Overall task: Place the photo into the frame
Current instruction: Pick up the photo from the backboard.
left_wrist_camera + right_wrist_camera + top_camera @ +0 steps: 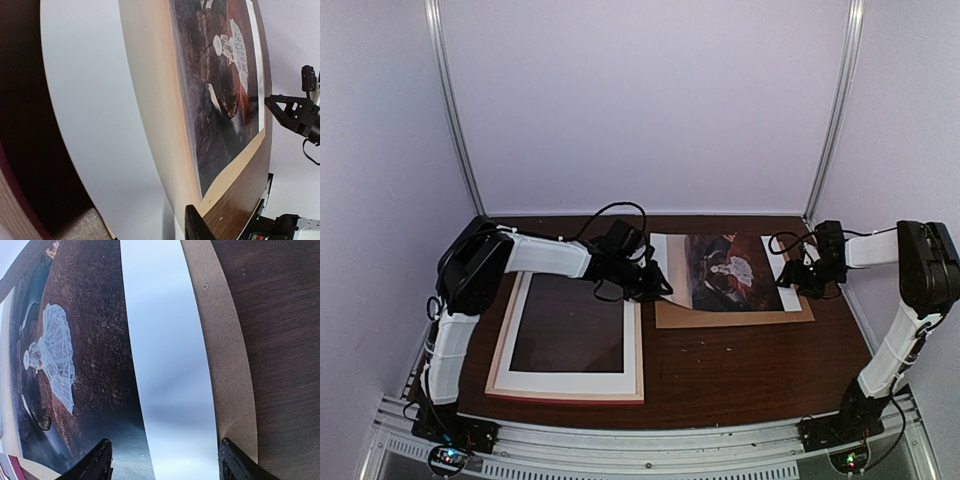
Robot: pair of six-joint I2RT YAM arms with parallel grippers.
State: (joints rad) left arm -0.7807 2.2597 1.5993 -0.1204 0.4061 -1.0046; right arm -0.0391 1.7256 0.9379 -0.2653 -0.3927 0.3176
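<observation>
right end effector [165, 444] wide over photo [95, 350] edge; left end effector [654, 282] grip unclear

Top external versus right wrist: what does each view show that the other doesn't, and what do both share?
Only the top view: the frame lying at the left, and the left claw at the left edge of the photo. Only the right wrist view: close up, the right claw open, straddling the photo's white margin. Both: the photo's dark picture with its pale figure, on the brown backing board.
</observation>
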